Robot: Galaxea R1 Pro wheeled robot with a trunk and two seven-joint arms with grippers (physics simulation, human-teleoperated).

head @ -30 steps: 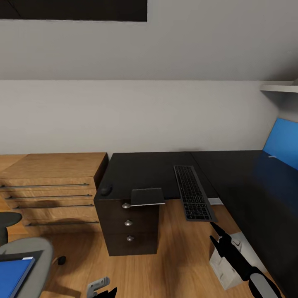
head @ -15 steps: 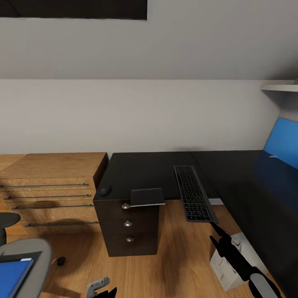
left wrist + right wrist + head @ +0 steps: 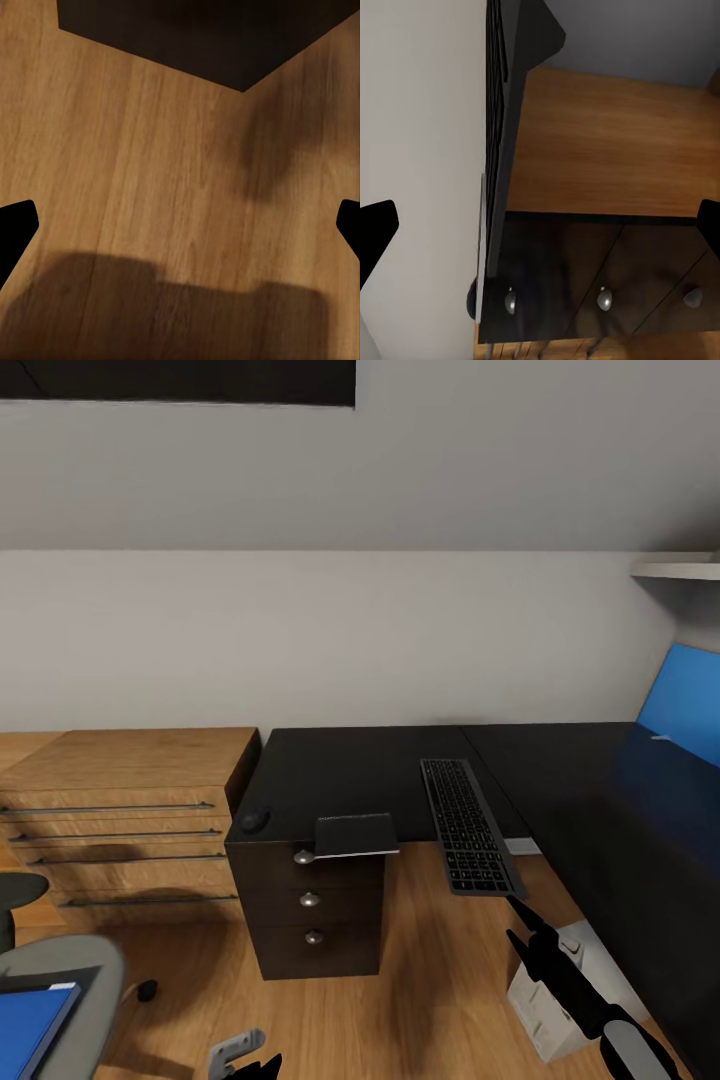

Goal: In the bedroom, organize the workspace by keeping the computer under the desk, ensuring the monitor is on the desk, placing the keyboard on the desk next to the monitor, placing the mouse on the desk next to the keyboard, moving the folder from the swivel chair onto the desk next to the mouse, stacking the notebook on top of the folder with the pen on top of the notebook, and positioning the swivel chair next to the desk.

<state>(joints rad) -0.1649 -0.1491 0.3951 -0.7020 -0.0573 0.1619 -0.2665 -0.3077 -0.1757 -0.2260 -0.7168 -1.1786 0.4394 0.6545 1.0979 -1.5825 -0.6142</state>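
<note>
1. Over the last second my view has slid slightly to the right: the swivel chair and the blue folder on its seat sit closer to the left edge than before, while nothing on the table has moved. I judge I am just settling my base, with no item handled yet.
2. The keyboard lies on the table with its near end hanging over the edge. The mouse sits at the table's near left corner, well apart from the keyboard. The notebook juts over the near edge above the drawer unit.
3. My right end effector hangs low, just near of and below the keyboard's overhanging end, not touching it. Its fingers are spread and hold nothing.
4. My left end effector is spread wide over bare wooden floor, empty, near the chair but to the right of the folder.
5. The folder still needs fetching, I judge.
</note>
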